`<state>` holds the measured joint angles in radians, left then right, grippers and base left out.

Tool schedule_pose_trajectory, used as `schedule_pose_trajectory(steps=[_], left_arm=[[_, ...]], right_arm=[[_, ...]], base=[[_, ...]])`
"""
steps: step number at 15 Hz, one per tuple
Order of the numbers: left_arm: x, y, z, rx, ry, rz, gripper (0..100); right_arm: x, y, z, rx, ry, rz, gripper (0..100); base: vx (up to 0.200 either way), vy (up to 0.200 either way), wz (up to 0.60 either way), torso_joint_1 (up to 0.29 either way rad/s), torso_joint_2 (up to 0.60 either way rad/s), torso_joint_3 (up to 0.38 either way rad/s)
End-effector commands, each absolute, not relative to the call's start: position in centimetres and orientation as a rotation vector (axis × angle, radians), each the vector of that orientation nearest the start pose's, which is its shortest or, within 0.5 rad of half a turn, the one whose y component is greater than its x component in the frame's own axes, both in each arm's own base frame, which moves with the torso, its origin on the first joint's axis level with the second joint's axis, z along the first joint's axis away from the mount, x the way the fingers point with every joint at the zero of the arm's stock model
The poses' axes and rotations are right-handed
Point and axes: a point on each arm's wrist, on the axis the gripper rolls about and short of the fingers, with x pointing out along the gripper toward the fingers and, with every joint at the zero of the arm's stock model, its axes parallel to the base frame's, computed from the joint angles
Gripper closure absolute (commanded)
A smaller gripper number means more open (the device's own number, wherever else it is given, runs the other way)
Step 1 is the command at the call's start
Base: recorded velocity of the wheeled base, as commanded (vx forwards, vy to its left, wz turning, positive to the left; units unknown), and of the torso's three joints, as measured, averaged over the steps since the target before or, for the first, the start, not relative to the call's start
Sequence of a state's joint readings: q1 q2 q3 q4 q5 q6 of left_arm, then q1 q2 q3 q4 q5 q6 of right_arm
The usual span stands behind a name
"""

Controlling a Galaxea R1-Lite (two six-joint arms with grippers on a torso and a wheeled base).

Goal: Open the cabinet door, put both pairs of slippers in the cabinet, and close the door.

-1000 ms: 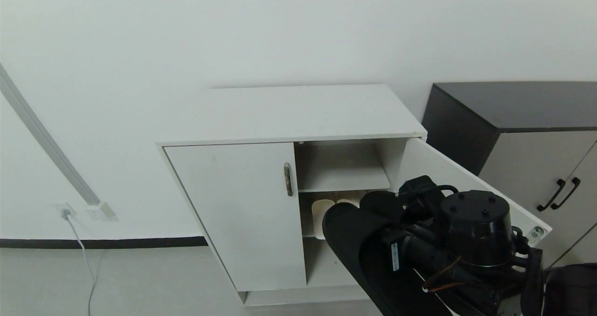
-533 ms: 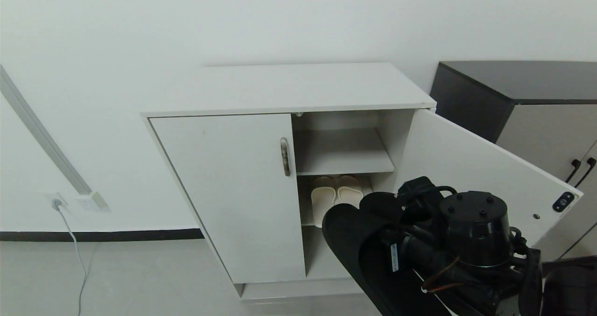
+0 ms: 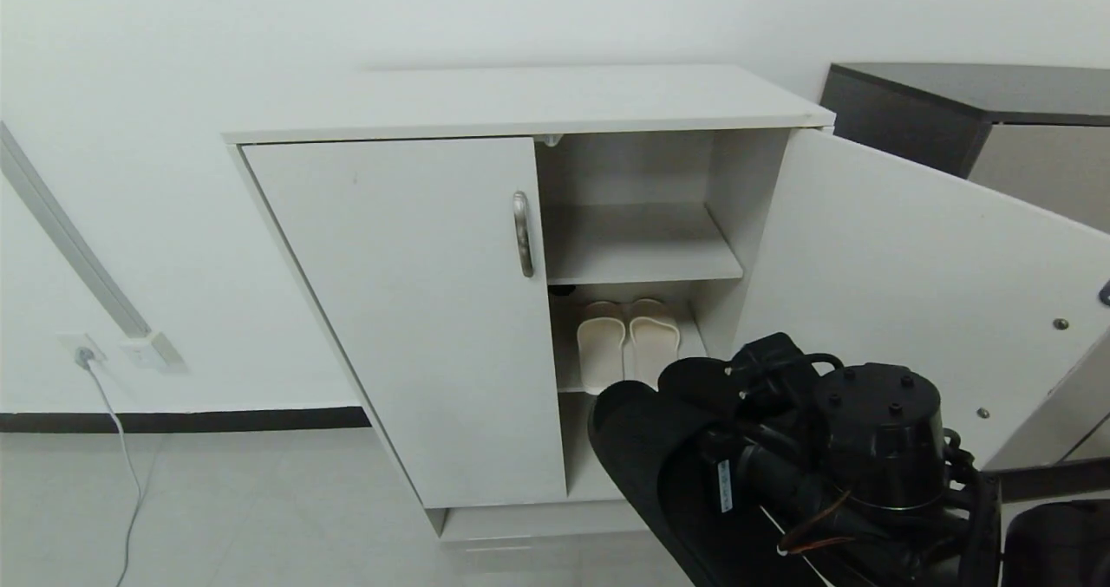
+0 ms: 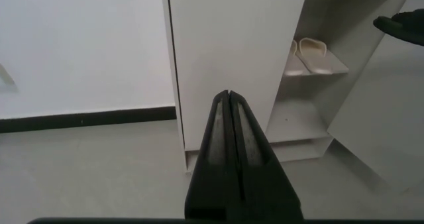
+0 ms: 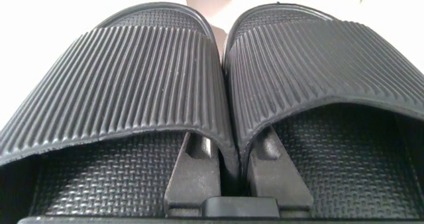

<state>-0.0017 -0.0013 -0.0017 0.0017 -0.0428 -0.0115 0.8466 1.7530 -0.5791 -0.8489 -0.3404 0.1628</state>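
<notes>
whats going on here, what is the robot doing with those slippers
The robot is loading slippers into the white cabinet. Its right door stands open, the left door shut. A cream pair lies on the middle shelf. The right hand is shut on the black pair, pinching the two together in front of the open side. The left hand is shut and empty, held low facing the cabinet.

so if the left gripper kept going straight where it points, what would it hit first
Most likely the closed left cabinet door: the shut left gripper points at its lower half, with nothing in between. Depth is unclear.
</notes>
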Motion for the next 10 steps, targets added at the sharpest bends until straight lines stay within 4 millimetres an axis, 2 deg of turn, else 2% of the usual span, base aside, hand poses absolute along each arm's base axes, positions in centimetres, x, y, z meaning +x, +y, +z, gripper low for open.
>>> schedule_pose_trajectory(steps=[1,6,8,10], left_arm=[[-2.3,-0.1,7.6,-0.012,0.000,-0.044,100],[-2.3,-0.1,7.6,-0.012,0.000,-0.044,100],[-2.3,-0.1,7.6,-0.012,0.000,-0.044,100],[-2.3,-0.1,7.6,-0.012,0.000,-0.044,100]], right_arm=[[19.7,21.2,12.4,-0.035,0.325,0.477,100],[20.4,21.8,10.8,-0.038,0.325,0.467,100],[21.2,22.5,10.1,-0.059,0.271,0.416,100],[22.0,23.9,10.2,-0.054,0.228,0.339,100]], base=[[0.000,0.000,0.00,-0.076,0.44,0.359],[0.000,0.000,0.00,-0.025,0.41,0.377],[0.000,0.000,0.00,0.002,0.13,0.132],[0.000,0.000,0.00,0.000,0.00,0.000]])
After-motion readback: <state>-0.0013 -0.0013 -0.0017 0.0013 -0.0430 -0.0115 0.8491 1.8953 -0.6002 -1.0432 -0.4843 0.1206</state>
